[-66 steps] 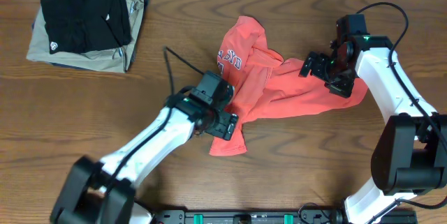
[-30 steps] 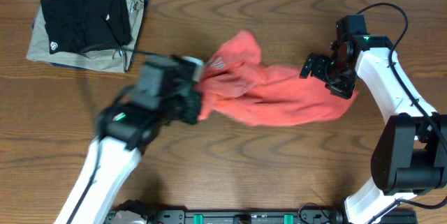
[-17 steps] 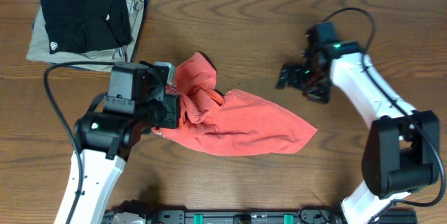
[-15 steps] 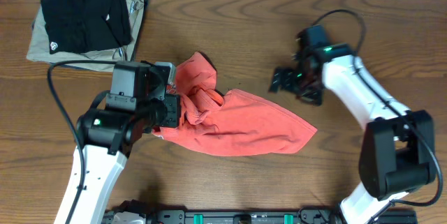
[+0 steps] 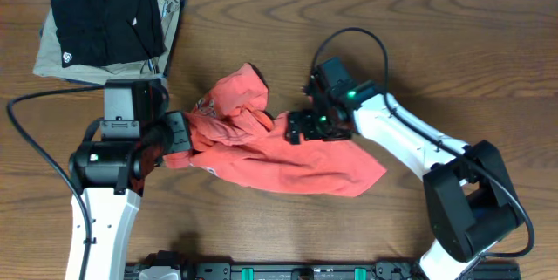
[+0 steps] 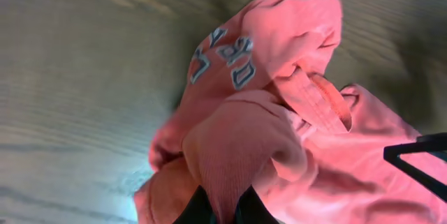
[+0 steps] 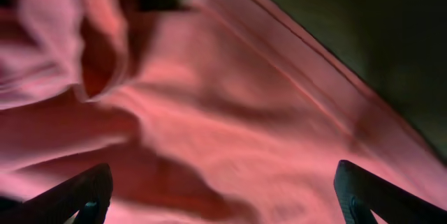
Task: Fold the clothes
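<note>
Gripping: my left gripper (image 5: 177, 134) pinches the crumpled T-shirt (image 5: 288, 153).
Right gripper (image 5: 307, 127): my jaws spread wide over the cloth.
Table (image 5: 436, 36): brown woodgrain.
Far-left corner: black garment (image 5: 105, 23) atop khaki garment (image 5: 131, 72).

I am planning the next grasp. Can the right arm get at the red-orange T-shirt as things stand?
Probably yes: the right claw hangs open just over the T-shirt, and nothing lies between them.
</note>
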Tool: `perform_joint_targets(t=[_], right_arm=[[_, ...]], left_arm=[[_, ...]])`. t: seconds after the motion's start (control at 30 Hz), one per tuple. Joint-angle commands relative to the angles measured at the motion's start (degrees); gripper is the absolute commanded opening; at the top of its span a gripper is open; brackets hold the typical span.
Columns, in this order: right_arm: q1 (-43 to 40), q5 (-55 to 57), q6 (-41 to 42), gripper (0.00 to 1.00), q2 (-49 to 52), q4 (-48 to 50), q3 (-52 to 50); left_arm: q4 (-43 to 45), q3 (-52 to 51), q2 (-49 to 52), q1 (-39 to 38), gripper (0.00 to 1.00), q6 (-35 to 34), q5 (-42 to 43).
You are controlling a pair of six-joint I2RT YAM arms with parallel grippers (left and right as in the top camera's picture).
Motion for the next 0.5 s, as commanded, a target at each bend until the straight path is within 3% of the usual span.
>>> perform_joint_targets(t=[0.0,0.1,0.47], right_arm=[[2.47,2.97,6.49,0.99,0.07,1.60,-0.04],[2.86,11.13,11.26,0.99,0.07,3.37,-0.04],[2.43,11.87,3.58,0.92,0.92,13.90,-0.04]], left_arm=[[-0.83,-0.33,-0.07,1.03,0.06,-0.94,-1.36],[-1.11,-0.33,0.24,1.01,0.06,-0.94,-1.33],[-1.07,-0.35,1.88,1.01,0.06,-0.92,-1.33]])
